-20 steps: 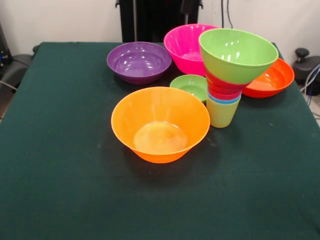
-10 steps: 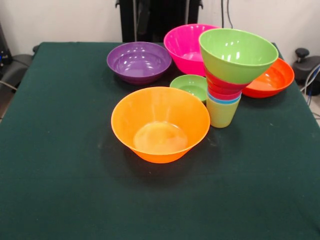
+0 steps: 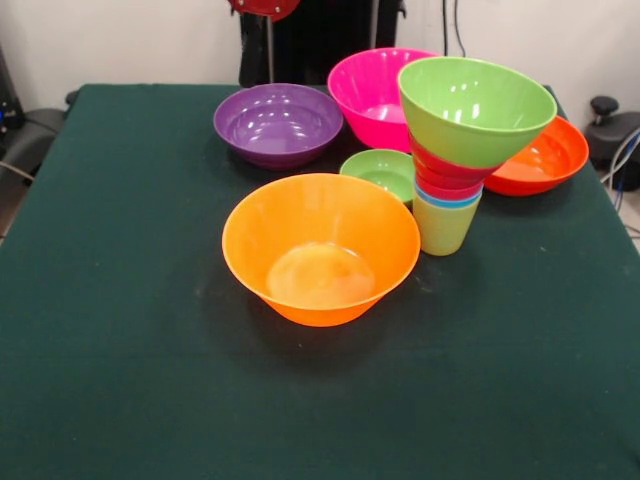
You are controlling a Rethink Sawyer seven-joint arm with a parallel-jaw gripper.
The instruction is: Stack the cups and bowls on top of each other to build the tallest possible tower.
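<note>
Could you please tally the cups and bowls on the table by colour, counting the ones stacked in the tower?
Green glossy plastic bowls: 2, the big one topping the tower and the small one
Orange bowls: 2
Pink bowl: 1
Purple bowl: 1
Red pieces in the tower: at least 1
Blue cup: 1
Yellow-green cup: 1
Total: at least 9

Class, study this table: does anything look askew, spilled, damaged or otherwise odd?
One thing: the tower is top-heavy. A wide lime green bowl sits tilted on a narrow stack of cups, with the yellow-green cup lowest. Nothing looks spilled or broken; the other bowls sit upright on the table.
</note>
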